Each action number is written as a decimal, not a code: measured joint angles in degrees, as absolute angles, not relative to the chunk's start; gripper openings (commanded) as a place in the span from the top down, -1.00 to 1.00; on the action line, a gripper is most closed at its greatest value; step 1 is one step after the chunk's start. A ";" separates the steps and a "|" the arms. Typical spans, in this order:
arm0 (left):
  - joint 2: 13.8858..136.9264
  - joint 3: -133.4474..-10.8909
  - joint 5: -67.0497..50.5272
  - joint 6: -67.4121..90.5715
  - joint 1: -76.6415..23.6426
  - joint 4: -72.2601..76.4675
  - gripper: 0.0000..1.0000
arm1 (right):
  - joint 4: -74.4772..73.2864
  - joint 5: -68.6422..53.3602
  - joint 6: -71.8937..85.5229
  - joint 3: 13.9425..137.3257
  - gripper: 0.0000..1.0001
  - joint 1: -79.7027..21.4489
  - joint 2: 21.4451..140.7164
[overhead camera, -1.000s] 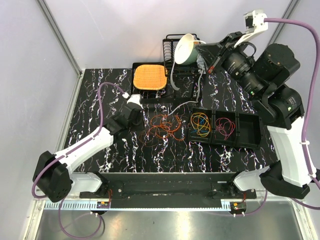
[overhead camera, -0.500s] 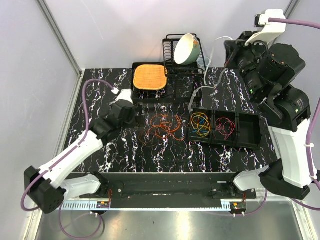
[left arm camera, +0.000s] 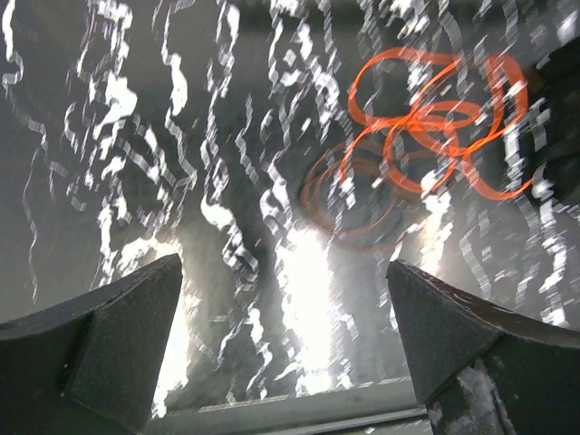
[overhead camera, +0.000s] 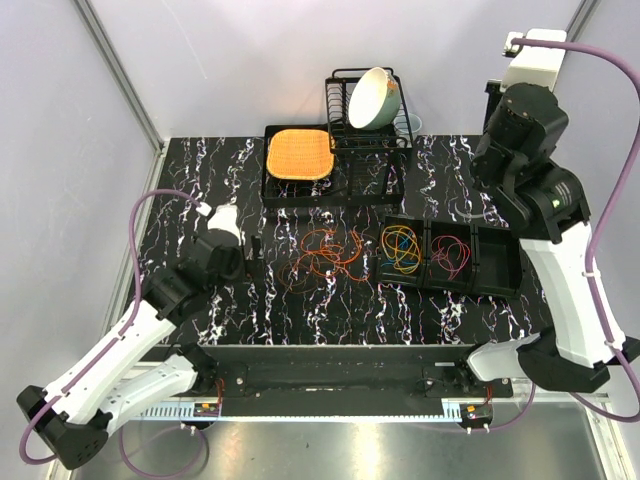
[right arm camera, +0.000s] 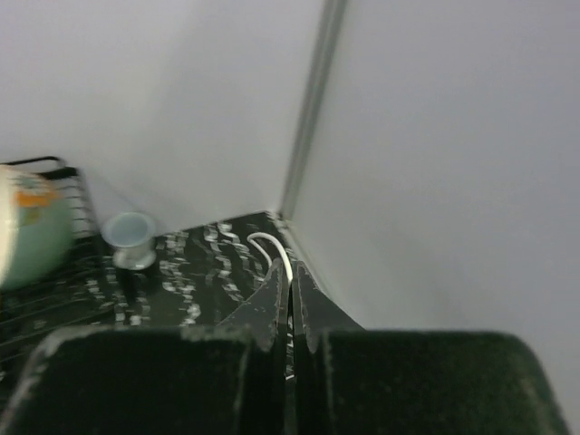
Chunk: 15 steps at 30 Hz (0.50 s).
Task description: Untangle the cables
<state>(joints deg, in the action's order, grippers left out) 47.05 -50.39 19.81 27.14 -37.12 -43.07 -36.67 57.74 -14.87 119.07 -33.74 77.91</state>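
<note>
left gripper (overhead camera: 254, 248): low over the table (overhead camera: 190, 180), just left of the tangle (overhead camera: 325, 255); fingers spread wide apart, nothing between them.
right gripper (right arm camera: 290, 272): raised high at the far right corner, close to the walls; jaws pressed together.
white wire (right arm camera: 268, 246): thin, curving out right at the tips of the right gripper; pinched or only touching, cannot tell.
tangle: orange and red cables in loose loops, flat on the table between the left gripper and the tray (overhead camera: 498, 262); clear in the left wrist view.
tray: black, three compartments, just right of the tangle.
sorted cables: yellow and blue bunch (overhead camera: 400, 247) in the left compartment; dark red bunch (overhead camera: 450, 255) in the middle compartment.
far side of the table: dish rack (overhead camera: 352, 160) with a bowl (overhead camera: 372, 97) tilted in it; orange pad (overhead camera: 298, 153) just left of the rack.
</note>
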 measured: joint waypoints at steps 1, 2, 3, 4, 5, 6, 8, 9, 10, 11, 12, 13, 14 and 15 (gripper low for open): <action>46.44 -49.56 19.84 27.07 -37.12 -43.83 -0.97 | -36.12 58.96 -15.46 117.91 1.00 -32.16 77.91; 46.15 -49.15 19.81 27.03 -37.15 -44.42 -0.97 | -35.66 59.86 -15.92 116.90 1.00 -30.76 77.91; 46.02 -48.84 19.84 27.00 -37.21 -44.84 -0.97 | -35.24 60.90 -16.27 115.94 1.00 -29.19 77.91; 45.95 -48.75 19.86 26.98 -37.30 -44.88 -0.98 | -34.94 61.98 -16.53 114.89 1.00 -27.55 77.91; 45.93 -48.73 19.86 26.98 -37.36 -44.91 -0.98 | -34.79 62.39 -16.69 114.30 1.00 -26.72 77.91; 45.91 -48.73 19.88 26.96 -37.50 -44.91 -0.98 | -34.48 63.00 -16.69 113.45 1.00 -25.74 77.84; 46.00 -48.73 20.01 26.92 -37.87 -44.91 -0.98 | -34.11 63.64 -16.64 111.48 1.00 -24.25 77.38; 46.11 -48.73 20.03 26.92 -38.11 -44.93 -0.98 | -34.11 63.79 -16.64 110.83 1.00 -23.88 77.14; 46.28 -48.73 20.12 26.89 -38.50 -44.91 -0.97 | -34.11 63.86 -16.58 110.13 1.00 -23.35 76.88; 46.59 -48.73 20.23 26.87 -38.96 -44.93 -0.98 | -34.09 63.94 -16.49 109.58 1.00 -22.92 76.62; 46.83 -48.73 20.29 26.85 -39.42 -44.93 -0.97 | -34.09 63.96 -16.43 109.14 1.00 -22.61 76.34; 47.03 -48.73 20.40 26.83 -39.88 -44.93 -0.97 | -34.11 64.01 -16.29 108.86 1.00 -22.35 76.03; 47.20 -48.73 20.49 26.83 -40.27 -44.95 -0.97 | -34.09 64.01 -16.25 108.73 1.00 -22.17 75.79; 47.24 -48.73 20.60 26.81 -40.53 -44.95 -0.97 | -34.09 64.03 -16.23 108.73 1.00 -22.02 75.66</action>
